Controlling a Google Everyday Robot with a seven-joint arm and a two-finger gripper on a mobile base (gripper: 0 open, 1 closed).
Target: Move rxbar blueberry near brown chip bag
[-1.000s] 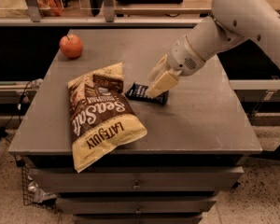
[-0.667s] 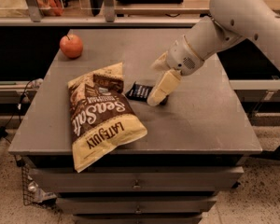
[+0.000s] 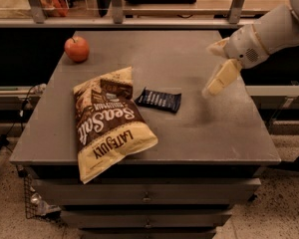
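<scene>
Camera view: white robot arm [image 3: 274, 31] enters from the upper right and slopes down-left over the right part of the flat grey metal table [image 3: 189, 54]. Cream-fingered gripper [image 3: 217, 63] hangs above the surface, its fingers spread apart and holding nothing, well apart from the small dark navy-blue rxbar blueberry [image 3: 159, 99]. The bar lies flat near the table's middle, its long axis running left to right and dipping slightly rightward, its left end just beside the large crinkly brown chip bag [image 3: 107, 121]. A red apple [image 3: 76, 49] sits at the far left corner. Drawer fronts [image 3: 147, 195] below the tabletop are closed.
</scene>
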